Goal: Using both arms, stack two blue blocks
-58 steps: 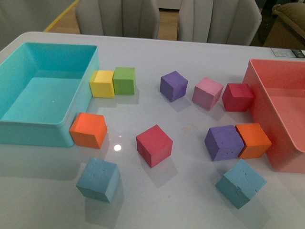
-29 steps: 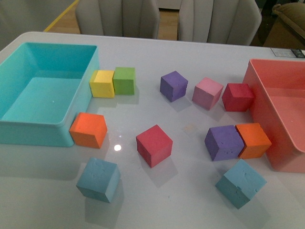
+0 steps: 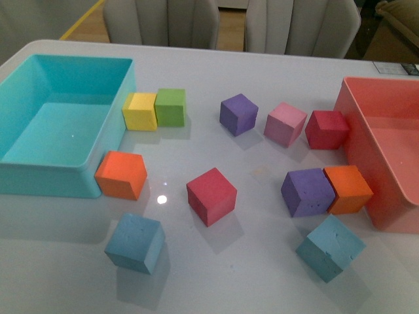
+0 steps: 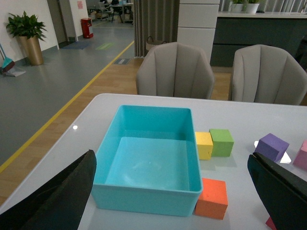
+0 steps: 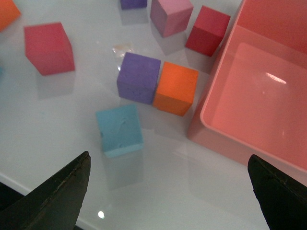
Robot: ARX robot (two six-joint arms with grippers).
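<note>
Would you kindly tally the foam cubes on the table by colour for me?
light-blue foam cubes: 2
red foam cubes: 2
orange foam cubes: 2
purple foam cubes: 2
pink foam cube: 1
yellow foam cube: 1
green foam cube: 1
Total: 11

In the front view the turquoise bin (image 3: 46, 180) loses its left end and the pink bin (image 3: 396, 219) its right end at the picture's edges; the far chairs (image 3: 163, 23) show only their lower backs; the wrist views show only parts of the left gripper's fingers (image 4: 57, 201) and the right gripper's fingers (image 5: 53, 196).
</note>
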